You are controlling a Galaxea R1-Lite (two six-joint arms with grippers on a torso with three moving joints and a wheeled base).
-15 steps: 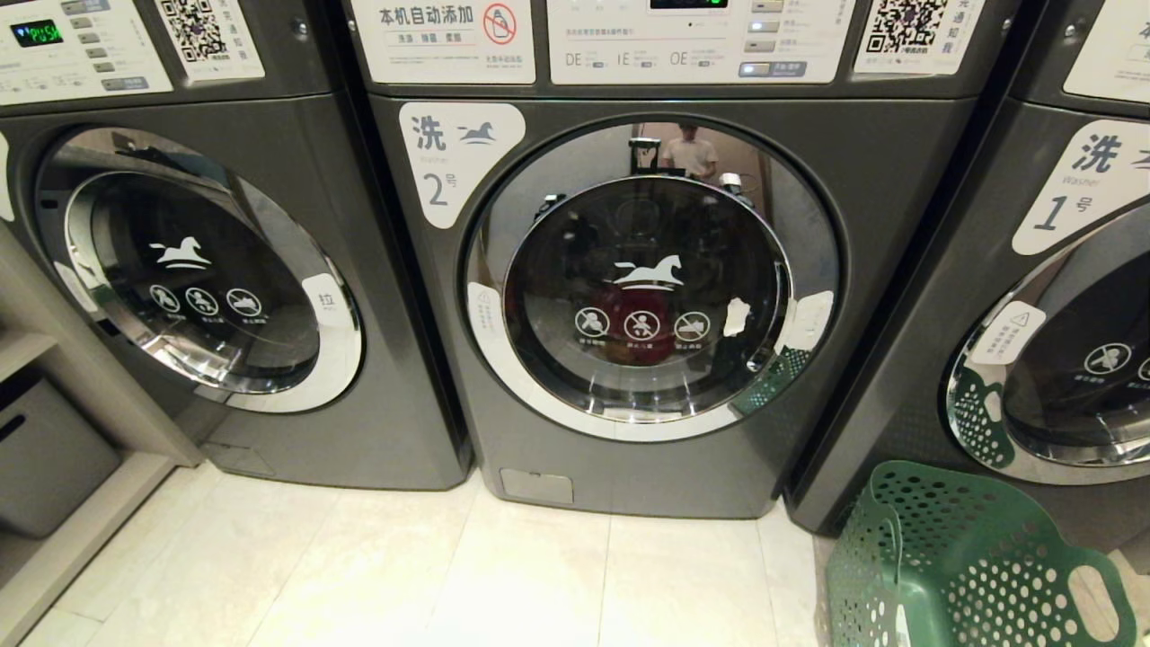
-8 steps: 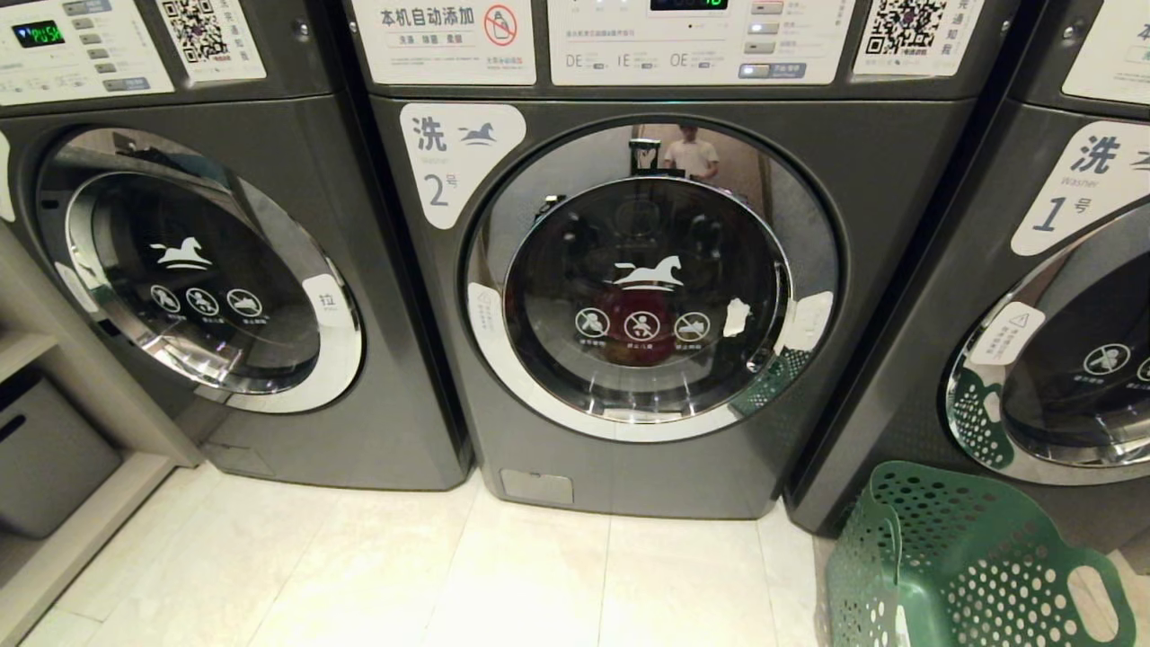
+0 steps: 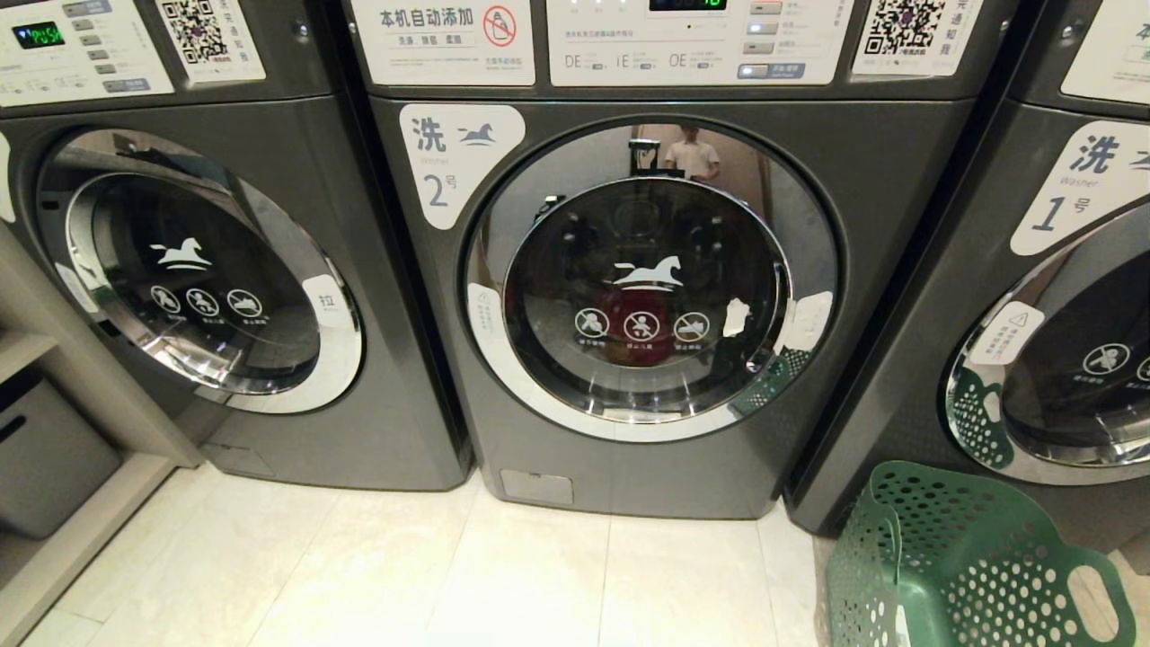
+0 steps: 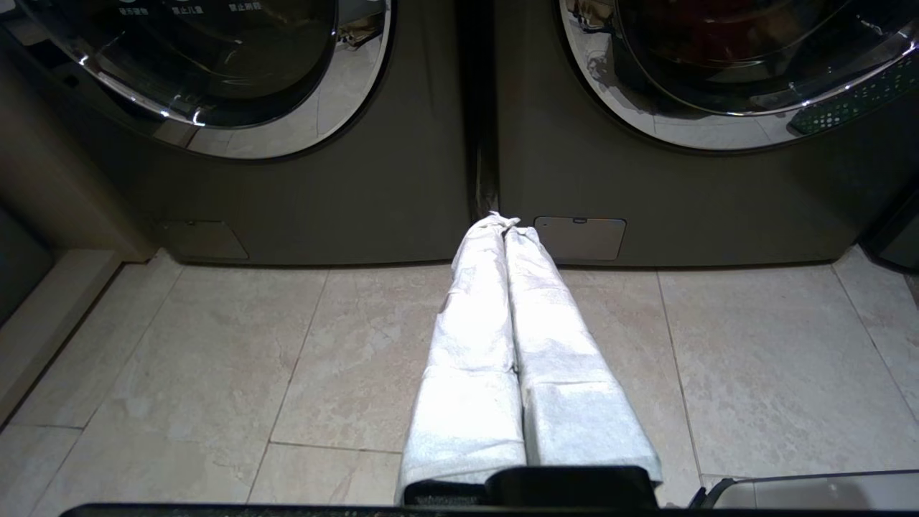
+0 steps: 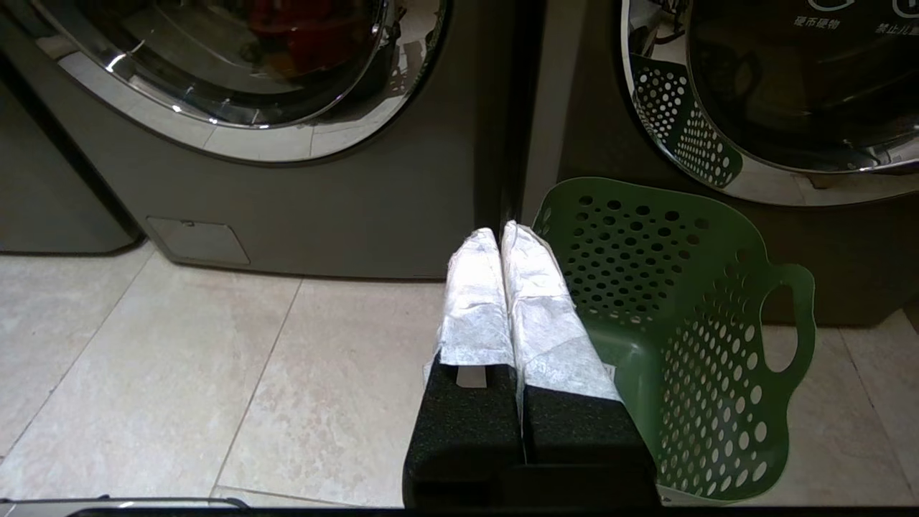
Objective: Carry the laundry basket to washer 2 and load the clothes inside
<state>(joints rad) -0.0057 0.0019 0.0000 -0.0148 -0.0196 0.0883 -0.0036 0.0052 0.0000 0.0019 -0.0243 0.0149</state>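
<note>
Washer 2 (image 3: pixel 647 279), dark grey with a "2" label (image 3: pixel 446 162), stands in the middle with its round glass door shut. Behind the glass lies a pink-red garment (image 3: pixel 640 325), also seen as a pink-red garment (image 5: pixel 301 29) in the right wrist view; the other clothes are hidden. The green laundry basket (image 3: pixel 970 566) stands on the floor before washer 1, and the basket (image 5: pixel 682 323) looks empty inside. My right gripper (image 5: pixel 500 233) is shut, held back in the air short of the basket. My left gripper (image 4: pixel 502 224) is shut, pointing at the gap left of washer 2. Neither shows in the head view.
Washer 1 (image 3: pixel 1078 314) stands at the right and an unnumbered washer (image 3: pixel 198 270) at the left. A shelf with a grey bin (image 3: pixel 45 449) is at the far left. A person's reflection (image 3: pixel 692 153) shows in washer 2's chrome ring. Pale tile floor (image 3: pixel 449 575) lies in front.
</note>
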